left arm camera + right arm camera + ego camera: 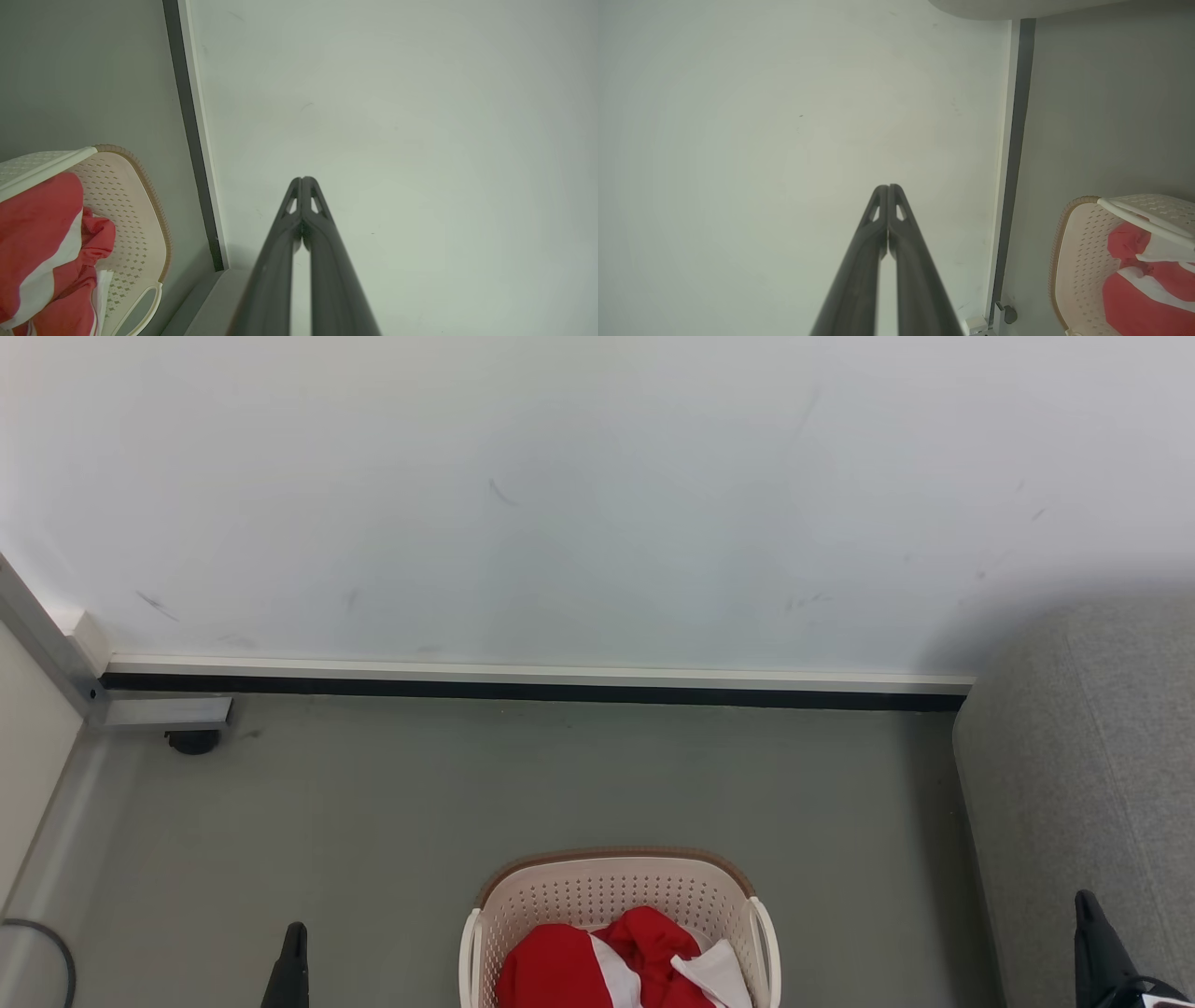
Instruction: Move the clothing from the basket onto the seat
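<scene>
A dark cable (pixel 51 938) loops across the grey-green floor (pixel 448 784) at the far left of the head view, below a metal frame rail (pixel 168 711) and a small black foot (pixel 193 742) tucked at the base of the pale wall (pixel 560 504), where a white-and-black skirting strip (pixel 532 683) runs along the bottom. Next along, the left gripper (pixel 297 933) stands up from the lower edge over bare floor; its wrist camera shows the two long dark fingers (pixel 275 261) pressed together tip to tip, holding nothing, pointing at the wall. At the centre, the cream perforated laundry basket (pixel 607 896), brown trim on its far rim and white handles (pixel 767 933) at its sides, stands on the floor between the two grippers. The red clothing (pixel 560 971) with white stripes lies heaped inside it, bunched in folds against the perforated walls, touched by neither gripper. To the right, across a stretch of floor, the rounded edge of the grey textured sofa (pixel 1083 756) sits against the wall, well apart from the basket. The right gripper (pixel 1085 901) shows at the lower right, in front of the sofa's fabric, and whether it touches the upholstery cannot be told; its own wrist view has its fingers (pixel 859 280) closed flat against each other, empty, aimed at the wall, with the basket and its red load off to the side
</scene>
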`<state>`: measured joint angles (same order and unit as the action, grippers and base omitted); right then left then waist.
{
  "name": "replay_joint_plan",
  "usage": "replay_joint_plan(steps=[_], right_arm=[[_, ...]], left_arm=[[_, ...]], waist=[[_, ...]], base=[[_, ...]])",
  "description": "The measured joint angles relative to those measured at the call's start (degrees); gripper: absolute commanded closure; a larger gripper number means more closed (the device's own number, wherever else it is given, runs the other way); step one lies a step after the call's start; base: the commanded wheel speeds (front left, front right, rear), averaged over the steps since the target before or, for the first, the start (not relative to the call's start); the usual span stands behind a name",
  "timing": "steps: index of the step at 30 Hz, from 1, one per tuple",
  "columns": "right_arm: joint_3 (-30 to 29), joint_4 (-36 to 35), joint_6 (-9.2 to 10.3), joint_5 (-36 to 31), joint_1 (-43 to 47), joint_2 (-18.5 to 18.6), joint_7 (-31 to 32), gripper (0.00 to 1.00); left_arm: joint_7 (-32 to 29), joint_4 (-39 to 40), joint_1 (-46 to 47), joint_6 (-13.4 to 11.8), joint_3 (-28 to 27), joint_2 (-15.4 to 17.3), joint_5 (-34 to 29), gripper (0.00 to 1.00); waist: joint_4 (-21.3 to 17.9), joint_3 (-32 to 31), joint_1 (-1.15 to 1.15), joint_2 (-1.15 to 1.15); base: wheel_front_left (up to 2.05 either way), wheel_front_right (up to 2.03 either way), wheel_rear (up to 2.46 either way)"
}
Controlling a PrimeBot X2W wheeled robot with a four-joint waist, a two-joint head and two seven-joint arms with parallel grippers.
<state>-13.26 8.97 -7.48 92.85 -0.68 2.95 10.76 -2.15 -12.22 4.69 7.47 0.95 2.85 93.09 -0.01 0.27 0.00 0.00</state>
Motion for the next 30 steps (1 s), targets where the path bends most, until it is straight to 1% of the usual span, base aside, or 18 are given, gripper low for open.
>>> replay_joint_plan(steps=[30], right_arm=[[0.0, 0.0, 0.00, 0.0, 0.0, 0.0, 0.0, 1.00]], left_arm=[[0.0, 0.0, 0.0, 0.0, 0.0, 0.0, 0.0, 1.00]], waist=[[0.0, 0.0, 0.00, 0.00]], base=[[0.00, 0.00, 0.00]])
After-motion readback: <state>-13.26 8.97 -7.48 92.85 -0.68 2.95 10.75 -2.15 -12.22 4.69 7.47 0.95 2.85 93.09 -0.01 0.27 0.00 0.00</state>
